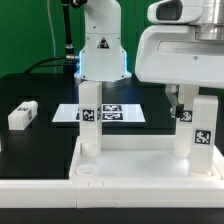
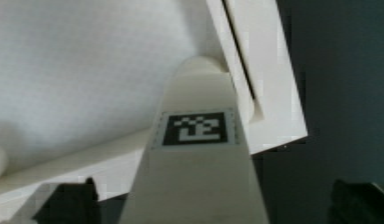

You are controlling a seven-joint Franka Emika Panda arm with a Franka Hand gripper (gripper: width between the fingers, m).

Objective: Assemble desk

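Jaws of the gripper (image 2: 210,203) are spread wide, holding nothing. One white leg (image 2: 192,150) stands upright on the desk top (image 1: 130,160), right between them, its long side pointing up.

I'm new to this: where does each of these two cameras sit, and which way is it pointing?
Exterior view: off the arm, facing the robot's base across the table, over the desk top; base and gripper show.
Wrist view: on the wrist, looking past the gripper at a tagged leg; only its dark fingertips show.
Shared: apparently that leg, and the desk top.
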